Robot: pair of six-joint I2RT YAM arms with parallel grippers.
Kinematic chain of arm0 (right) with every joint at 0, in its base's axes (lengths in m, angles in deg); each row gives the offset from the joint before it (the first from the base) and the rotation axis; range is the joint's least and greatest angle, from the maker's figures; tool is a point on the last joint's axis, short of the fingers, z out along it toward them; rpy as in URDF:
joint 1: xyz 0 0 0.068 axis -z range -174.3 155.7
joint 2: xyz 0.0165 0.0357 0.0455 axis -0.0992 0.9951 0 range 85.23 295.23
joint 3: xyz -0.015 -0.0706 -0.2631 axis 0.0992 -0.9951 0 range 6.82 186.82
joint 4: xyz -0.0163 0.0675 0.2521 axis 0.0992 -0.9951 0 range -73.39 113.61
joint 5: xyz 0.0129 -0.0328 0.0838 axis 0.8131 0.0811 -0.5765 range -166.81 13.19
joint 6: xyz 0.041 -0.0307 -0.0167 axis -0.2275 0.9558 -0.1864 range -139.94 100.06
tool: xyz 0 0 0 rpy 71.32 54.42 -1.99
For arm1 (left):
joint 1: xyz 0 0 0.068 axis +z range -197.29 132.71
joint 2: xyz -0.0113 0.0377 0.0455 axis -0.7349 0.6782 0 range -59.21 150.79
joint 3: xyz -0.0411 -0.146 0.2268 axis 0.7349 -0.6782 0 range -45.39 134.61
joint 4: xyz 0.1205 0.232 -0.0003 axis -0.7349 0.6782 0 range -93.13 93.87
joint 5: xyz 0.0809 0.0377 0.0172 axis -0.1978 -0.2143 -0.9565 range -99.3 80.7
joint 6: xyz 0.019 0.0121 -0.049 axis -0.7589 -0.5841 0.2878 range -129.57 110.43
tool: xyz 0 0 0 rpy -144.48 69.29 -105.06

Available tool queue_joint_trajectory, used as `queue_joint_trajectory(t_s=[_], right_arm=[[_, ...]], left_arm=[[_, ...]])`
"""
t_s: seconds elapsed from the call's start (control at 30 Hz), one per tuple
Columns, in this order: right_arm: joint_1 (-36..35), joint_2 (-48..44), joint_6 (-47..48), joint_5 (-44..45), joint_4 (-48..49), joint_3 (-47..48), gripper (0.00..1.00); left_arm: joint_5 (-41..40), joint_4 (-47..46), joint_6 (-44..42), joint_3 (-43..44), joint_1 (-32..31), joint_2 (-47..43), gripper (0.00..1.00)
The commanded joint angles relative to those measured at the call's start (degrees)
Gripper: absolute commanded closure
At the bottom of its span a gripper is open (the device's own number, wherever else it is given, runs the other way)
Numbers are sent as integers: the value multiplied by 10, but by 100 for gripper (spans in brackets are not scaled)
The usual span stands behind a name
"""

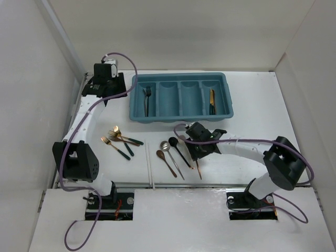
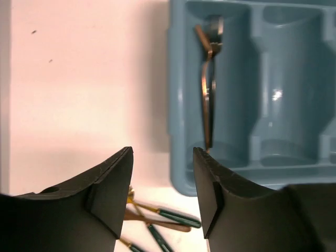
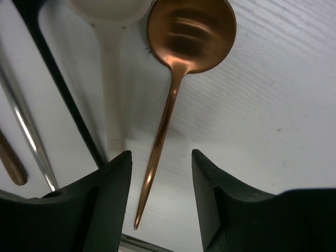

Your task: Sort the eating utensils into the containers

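copper spoon (image 3: 191,34): thin handle inside my released right tool (image 3: 161,157); off-centre closing could skid it against cream spoon (image 3: 111,79).

No readable text in any of the three views. Blue tray (image 1: 178,117), copper spoon (image 3: 190,31), forks (image 1: 118,138): no legible label, brand, number or sign on any of them.

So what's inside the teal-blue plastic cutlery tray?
A dark fork in the teal-blue plastic tray's leftmost slot, a copper utensil in the rightmost; middle two look empty. Nothing covers them.
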Motion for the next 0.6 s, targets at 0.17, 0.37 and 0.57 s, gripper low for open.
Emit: queue_joint_trajectory(t_s=[0.17,0.37,0.57], right_arm=[[-8,83,-41,31,51,-4,54],[-8,119,-88,61,16,-4,95],[-3,42,-102,75,-39,-4,100]], left_arm=[[-16,-4,-10,-53,42,-66,53],[3,-4,-10,-63,74,-89,53],[16,-4,-10,-74,93,-94,53]])
